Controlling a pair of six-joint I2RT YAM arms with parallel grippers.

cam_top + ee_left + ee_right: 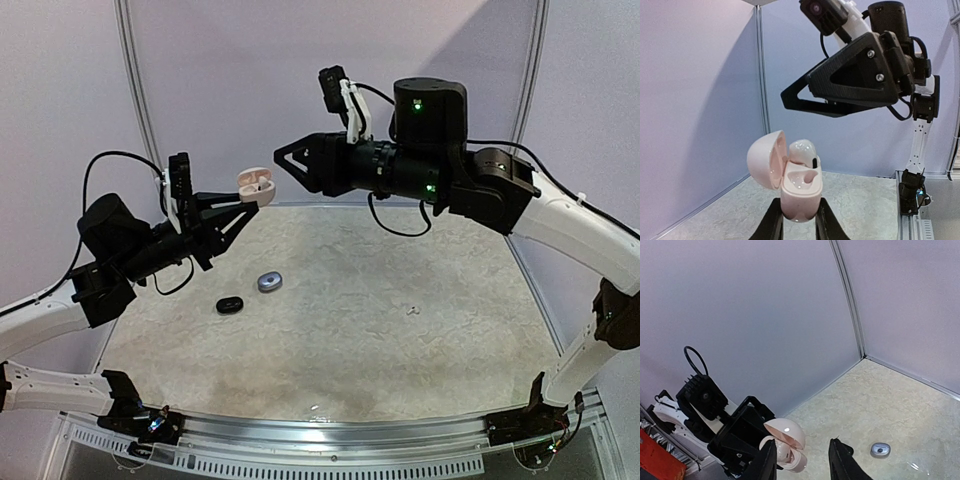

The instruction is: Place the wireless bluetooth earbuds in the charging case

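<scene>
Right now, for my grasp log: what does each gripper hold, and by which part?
The left gripper holds the open case by its lower shell; the right gripper is open, holding nothing.

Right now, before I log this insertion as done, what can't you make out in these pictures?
White speck on the table: top view, too small to call an earbud.
Black case, grey case: top view, too small to tell open or shut.
White earbud in the pink case: left wrist view, its lower end hidden in the socket, seating unclear.
Pink case's underside: hidden by the left pincer.
</scene>
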